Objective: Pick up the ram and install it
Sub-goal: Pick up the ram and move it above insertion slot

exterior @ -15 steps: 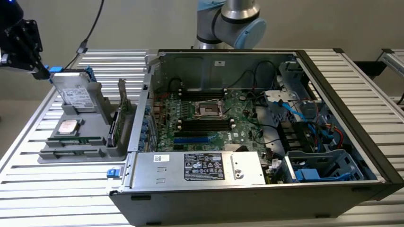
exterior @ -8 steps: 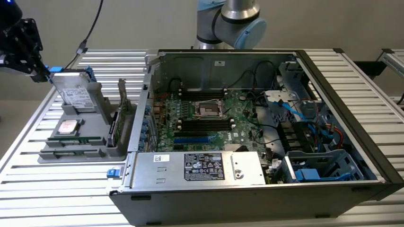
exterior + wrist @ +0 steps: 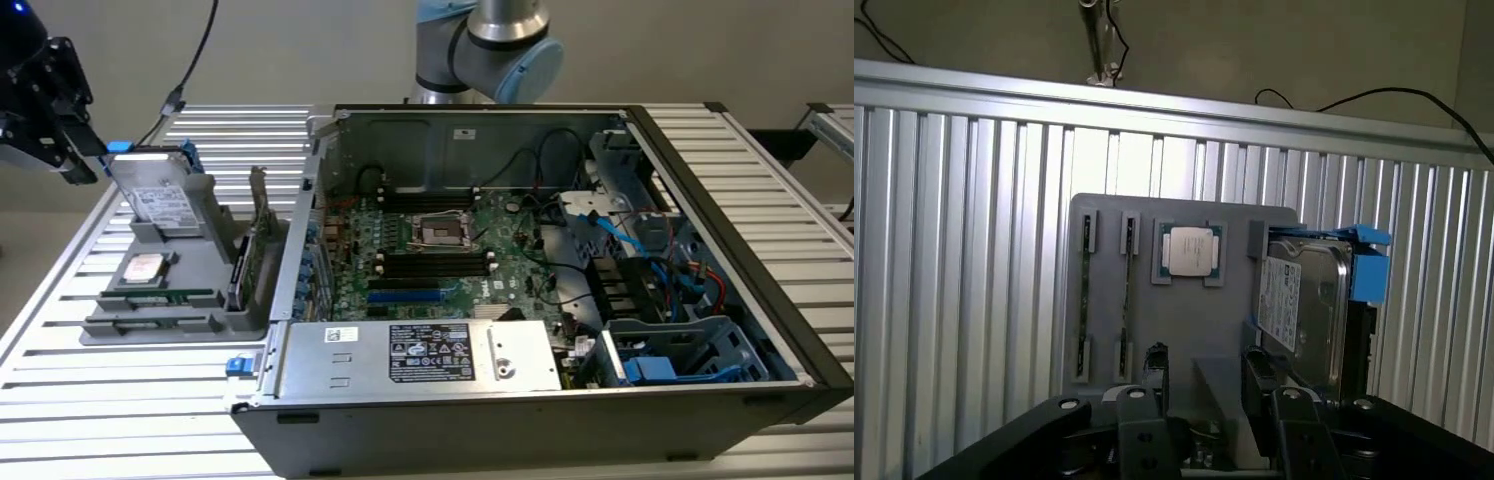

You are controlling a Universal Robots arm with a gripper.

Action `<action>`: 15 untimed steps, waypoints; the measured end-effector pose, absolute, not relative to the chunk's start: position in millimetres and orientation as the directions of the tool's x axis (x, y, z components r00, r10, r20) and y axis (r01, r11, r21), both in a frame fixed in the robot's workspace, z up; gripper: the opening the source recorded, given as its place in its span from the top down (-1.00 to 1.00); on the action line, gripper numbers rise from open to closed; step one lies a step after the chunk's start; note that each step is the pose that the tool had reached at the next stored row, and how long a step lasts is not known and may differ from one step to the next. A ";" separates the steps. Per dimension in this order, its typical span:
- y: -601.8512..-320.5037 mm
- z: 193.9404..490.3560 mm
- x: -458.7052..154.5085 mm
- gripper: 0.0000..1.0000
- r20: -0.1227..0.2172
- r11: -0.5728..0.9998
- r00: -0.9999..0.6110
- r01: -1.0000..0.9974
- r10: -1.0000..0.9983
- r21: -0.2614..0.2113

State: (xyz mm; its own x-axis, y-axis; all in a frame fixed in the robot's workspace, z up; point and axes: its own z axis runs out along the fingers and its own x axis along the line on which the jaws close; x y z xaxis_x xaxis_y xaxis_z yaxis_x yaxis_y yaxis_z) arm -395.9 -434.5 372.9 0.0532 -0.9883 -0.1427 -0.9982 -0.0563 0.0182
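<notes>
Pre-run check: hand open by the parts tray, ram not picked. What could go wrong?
The ram stands on edge in a narrow tray slot; a slightly off descent could jam or tilt it. The upright hard drive sits close to the open hand and might get clipped. Black cables looping over the motherboard could snag the ram.

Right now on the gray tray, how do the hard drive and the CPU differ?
Pose: the hard drive stands on edge; the CPU lies flat in a recess.
Size: the drive is much bigger than the CPU.
Look: the drive has a blue bracket; the CPU is a bare silver square, green-rimmed.
Both sit on the tray, side by side.
</notes>
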 end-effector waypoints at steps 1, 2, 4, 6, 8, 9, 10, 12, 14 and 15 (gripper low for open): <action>-434.7 371.1 -396.2 0.15 -0.143 -0.056 0.053 -0.998 -0.988 0.018; -434.8 369.2 -396.5 0.15 -0.143 -0.056 0.053 -0.998 -0.988 0.018; -434.9 365.6 -396.8 0.15 -0.143 -0.056 0.053 -0.998 -0.988 0.018; -435.3 362.3 -397.3 0.15 -0.143 -0.056 0.053 -0.998 -0.988 0.018; -435.9 359.4 -397.7 0.15 -0.143 -0.056 0.053 -0.998 -0.988 0.018; -436.4 358.0 -397.6 0.15 -0.143 -0.056 0.053 -0.998 -0.988 0.018; -437.1 356.5 -397.6 0.15 -0.143 -0.056 0.053 -0.998 -0.988 0.018; -438.7 353.9 -397.6 0.15 -0.143 -0.057 0.053 -0.998 -0.988 0.019; -439.4 352.0 -397.7 0.15 -0.143 -0.057 0.053 -0.998 -0.988 0.020; -439.9 351.1 -397.6 0.15 -0.143 -0.057 0.053 -0.998 -0.988 0.022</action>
State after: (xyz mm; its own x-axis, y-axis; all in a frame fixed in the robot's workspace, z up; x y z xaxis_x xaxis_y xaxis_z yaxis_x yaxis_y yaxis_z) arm -397.6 -439.9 351.1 0.0531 -0.9883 -0.1429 -0.9981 -0.0568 0.0218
